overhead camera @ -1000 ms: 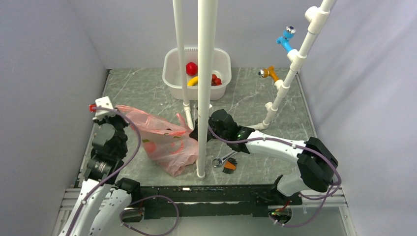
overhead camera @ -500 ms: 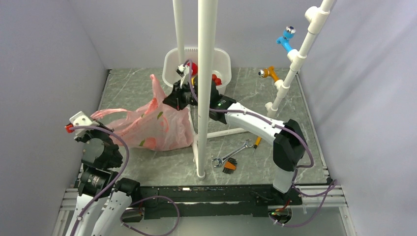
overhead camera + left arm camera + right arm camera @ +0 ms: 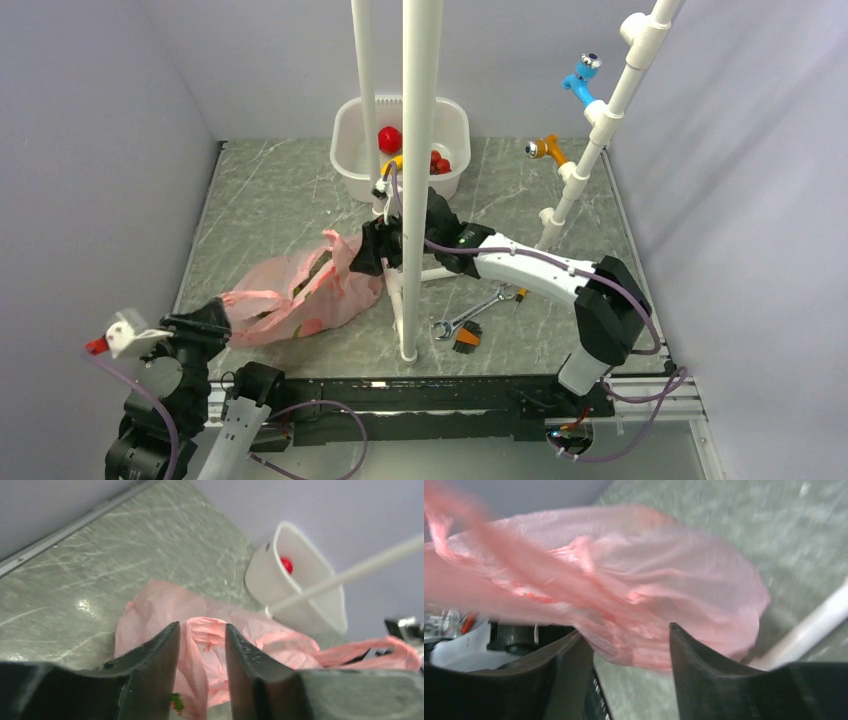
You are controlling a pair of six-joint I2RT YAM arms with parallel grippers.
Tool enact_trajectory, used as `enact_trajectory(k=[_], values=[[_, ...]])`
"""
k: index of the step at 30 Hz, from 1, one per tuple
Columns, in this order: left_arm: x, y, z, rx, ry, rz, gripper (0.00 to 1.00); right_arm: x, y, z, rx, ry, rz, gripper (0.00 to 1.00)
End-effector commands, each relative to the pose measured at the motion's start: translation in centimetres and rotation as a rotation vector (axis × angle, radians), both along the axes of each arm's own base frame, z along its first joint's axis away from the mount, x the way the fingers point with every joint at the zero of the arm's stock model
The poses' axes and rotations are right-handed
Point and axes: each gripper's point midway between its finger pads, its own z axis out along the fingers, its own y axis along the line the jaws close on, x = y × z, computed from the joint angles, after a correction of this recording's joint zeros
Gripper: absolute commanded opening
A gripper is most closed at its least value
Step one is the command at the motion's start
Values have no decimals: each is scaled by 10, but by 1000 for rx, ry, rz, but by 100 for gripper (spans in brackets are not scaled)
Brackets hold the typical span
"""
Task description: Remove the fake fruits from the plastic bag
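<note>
The pink plastic bag (image 3: 290, 295) hangs above the table, stretched between my two grippers. My left gripper (image 3: 205, 322) is at its near-left end. In the left wrist view its jaws (image 3: 201, 626) stand apart with a loose fold of the bag (image 3: 150, 605) between them, and a green bit (image 3: 175, 703) shows by the left finger. My right gripper (image 3: 365, 250) is at the bag's right end. Its jaws (image 3: 625, 629) are wide open, with the bag (image 3: 649, 580) just beyond the tips. A red fruit (image 3: 389, 138), a banana (image 3: 393, 162) and small red pieces (image 3: 438, 160) lie in the white tub (image 3: 455, 120).
Two upright white poles (image 3: 418, 180) stand mid-table, one footed near the front edge by the bag. A wrench (image 3: 468, 320) and an orange-handled tool (image 3: 466, 338) lie right of it. A slanted pipe frame (image 3: 590, 150) with blue and orange fittings stands at the right.
The right gripper moved away from the tub and opened, and the lifted bag dropped lower. The left arm pulled back toward the near-left corner and its jaws parted.
</note>
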Motion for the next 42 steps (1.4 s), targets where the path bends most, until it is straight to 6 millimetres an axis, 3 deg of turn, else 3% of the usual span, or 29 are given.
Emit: enact_trajectory(k=[1,3,5,6,14,20,25,27,32,35,42], values=[[-16,-63,-9,-118,-47,-370,58,-27,-17,34,27,-27,33,74],[-22,-68,-5,-87,-12,-414,83,-27,-23,37,17,-47,16,82],[-24,-71,1,-25,77,-449,97,-25,-26,45,24,-59,0,87],[-26,-74,5,14,113,-485,99,-25,-26,47,27,-57,-1,89],[-27,-93,39,316,302,-735,99,-16,-26,69,0,-21,-74,95],[-13,-99,14,414,515,-842,99,-26,-16,97,94,-86,-12,97],[-12,-109,5,417,494,-899,99,-48,-4,122,212,-216,157,99],[-13,-102,-1,405,506,-853,99,-57,1,129,255,-265,221,99],[-16,-98,9,376,394,-788,99,-73,22,127,265,-308,331,99],[-13,-99,10,361,349,-776,93,-83,34,124,295,-315,385,99],[-6,-106,-17,332,447,-810,73,-94,58,117,287,-328,347,98]])
